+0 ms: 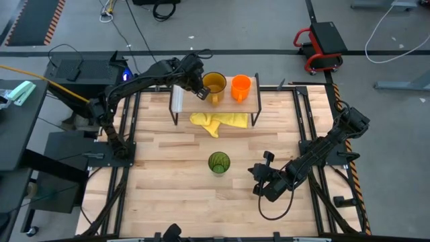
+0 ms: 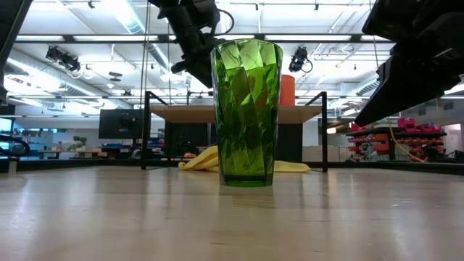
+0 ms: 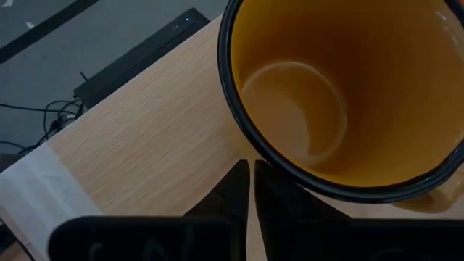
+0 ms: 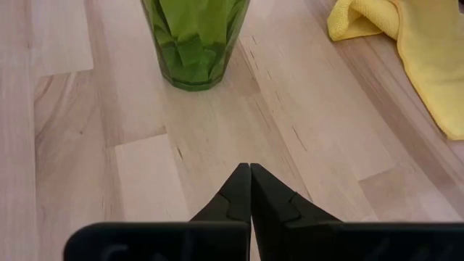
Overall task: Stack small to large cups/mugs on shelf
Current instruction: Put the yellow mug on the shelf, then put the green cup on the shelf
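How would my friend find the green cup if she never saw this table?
Look at the big wooden table. In front of the small shelf and the yellow cloth, one tall see-through green tumbler stands alone. The amber mug and orange mug sit on the shelf.

Faceted translucent green tumbler (image 1: pixel 219 162), amber-yellow mug (image 1: pixel 214 85) with dark rim, orange mug (image 1: pixel 241 87), yellow cloth (image 1: pixel 218 122)

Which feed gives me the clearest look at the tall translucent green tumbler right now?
The low view: the tall translucent green tumbler stands upright on the tabletop, seen whole, rim to base. The high view shows only its rim from above; the right wrist view shows only its lower part; the left wrist view misses it.
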Robot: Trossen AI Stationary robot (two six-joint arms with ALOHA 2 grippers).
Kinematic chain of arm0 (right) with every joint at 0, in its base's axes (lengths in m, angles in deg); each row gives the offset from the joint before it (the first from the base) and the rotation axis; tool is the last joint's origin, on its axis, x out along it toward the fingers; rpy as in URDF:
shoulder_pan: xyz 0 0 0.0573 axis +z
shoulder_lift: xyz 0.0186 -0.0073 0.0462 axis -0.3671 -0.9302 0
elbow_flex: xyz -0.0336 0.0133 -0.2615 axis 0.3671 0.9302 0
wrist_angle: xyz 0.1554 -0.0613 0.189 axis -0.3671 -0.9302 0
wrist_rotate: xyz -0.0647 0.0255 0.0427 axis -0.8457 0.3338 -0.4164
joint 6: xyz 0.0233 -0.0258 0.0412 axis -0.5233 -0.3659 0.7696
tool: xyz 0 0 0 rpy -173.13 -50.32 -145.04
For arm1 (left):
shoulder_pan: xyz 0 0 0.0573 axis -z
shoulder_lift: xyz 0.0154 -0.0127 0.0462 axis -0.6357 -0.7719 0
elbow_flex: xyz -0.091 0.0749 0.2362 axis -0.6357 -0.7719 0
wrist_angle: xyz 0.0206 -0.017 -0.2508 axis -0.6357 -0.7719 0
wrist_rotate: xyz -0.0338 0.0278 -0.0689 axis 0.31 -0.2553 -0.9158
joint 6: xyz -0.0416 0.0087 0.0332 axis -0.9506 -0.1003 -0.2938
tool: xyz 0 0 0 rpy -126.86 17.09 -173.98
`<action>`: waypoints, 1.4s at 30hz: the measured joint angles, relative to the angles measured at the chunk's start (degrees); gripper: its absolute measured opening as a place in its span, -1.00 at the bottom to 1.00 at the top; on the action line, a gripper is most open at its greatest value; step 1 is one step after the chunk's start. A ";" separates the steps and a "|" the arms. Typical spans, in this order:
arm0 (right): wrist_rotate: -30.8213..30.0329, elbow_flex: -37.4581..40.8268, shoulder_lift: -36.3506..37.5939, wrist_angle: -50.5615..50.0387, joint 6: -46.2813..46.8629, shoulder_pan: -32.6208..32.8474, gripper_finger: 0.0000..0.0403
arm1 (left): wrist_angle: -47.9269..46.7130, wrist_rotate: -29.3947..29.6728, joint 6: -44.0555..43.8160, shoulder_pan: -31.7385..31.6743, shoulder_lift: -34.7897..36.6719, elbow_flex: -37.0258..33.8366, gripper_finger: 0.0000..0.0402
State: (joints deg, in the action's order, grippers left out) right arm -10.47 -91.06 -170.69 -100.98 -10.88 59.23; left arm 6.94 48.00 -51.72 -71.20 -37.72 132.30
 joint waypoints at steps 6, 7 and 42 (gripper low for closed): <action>-0.02 0.00 0.00 -0.01 0.00 0.00 -0.95 | -0.93 0.01 0.02 0.00 0.00 0.02 -0.82; 0.00 0.00 0.00 0.01 0.00 0.00 -0.95 | -1.71 0.01 0.37 0.00 0.00 0.02 -0.82; 0.68 0.02 0.00 0.05 4.18 0.89 -0.92 | -38.38 8.33 -18.39 40.63 2.86 0.59 -0.86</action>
State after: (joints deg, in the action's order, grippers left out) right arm -9.78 -91.04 -170.69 -100.93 -6.70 60.12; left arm -31.44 56.33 -70.11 -30.57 -34.85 132.89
